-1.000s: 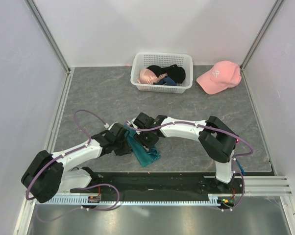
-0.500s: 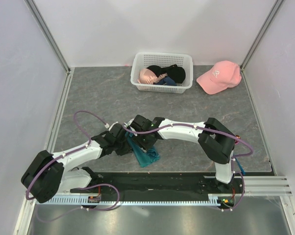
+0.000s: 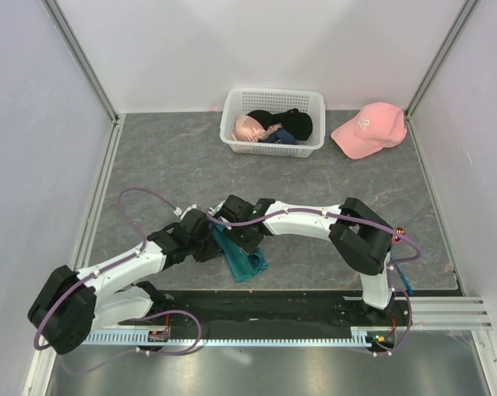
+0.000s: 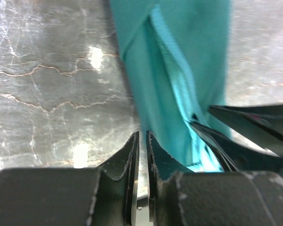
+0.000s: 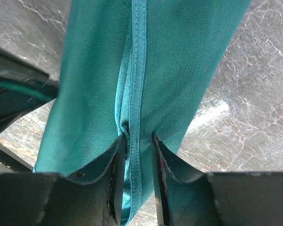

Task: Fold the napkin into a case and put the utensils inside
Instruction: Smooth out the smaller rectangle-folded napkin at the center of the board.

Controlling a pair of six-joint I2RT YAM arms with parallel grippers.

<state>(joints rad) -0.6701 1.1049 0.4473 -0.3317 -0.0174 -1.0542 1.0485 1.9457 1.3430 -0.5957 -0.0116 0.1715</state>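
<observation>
From above, a white plastic lattice basket point(image 3: 273, 150) at upper centre holds black and pink garments point(image 3: 288, 124); the teal-green cloth napkin point(image 3: 248, 262), a narrow folded strip, lies on the grey stone-patterned surface point(image 3: 166, 165) at lower centre, long axis upper left to lower right. Left wrist: the left end effector point(image 4: 142, 141), jaws almost together, sits at bottom centre just left of the strip. Right wrist: the right end effector point(image 5: 139, 141) is closing on the strip's hem, which runs straight up the frame.

Count on the grey stone-patterned tabletop point(image 3: 166, 165): one teal-green cloth napkin point(image 3: 244, 260), one white plastic lattice basket point(image 3: 273, 93), one pink baseball cap point(image 3: 366, 128). Black and pink garments point(image 3: 286, 124) in the basket: number not determinable. I carry two tools: left tool point(image 4: 141, 136), right tool point(image 5: 137, 139).
</observation>
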